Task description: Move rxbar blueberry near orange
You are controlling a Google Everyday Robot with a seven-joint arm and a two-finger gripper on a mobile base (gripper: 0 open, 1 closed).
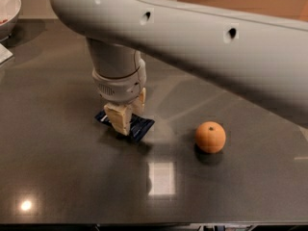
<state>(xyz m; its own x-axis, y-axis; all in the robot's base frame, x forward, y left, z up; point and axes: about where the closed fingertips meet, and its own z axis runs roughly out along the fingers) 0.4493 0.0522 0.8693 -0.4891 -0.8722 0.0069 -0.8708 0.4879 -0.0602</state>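
The rxbar blueberry (141, 127), a flat dark navy bar, lies crosswise between my gripper's cream-coloured fingers (118, 118) at the table's left middle. My gripper (124, 115) points straight down and is shut on the bar, holding it at or just above the dark tabletop; I cannot tell which. The orange (210, 136), round with a small dark stem dot, sits on the table to the right of the bar, about a hand's width away. The big white arm (202, 42) crosses the top of the view.
A white bowl (7, 8) stands at the far left corner. A white flat item (3, 55) pokes in at the left edge. The dark grey table (72, 186) reaches to the front edge, with bright light reflections on it.
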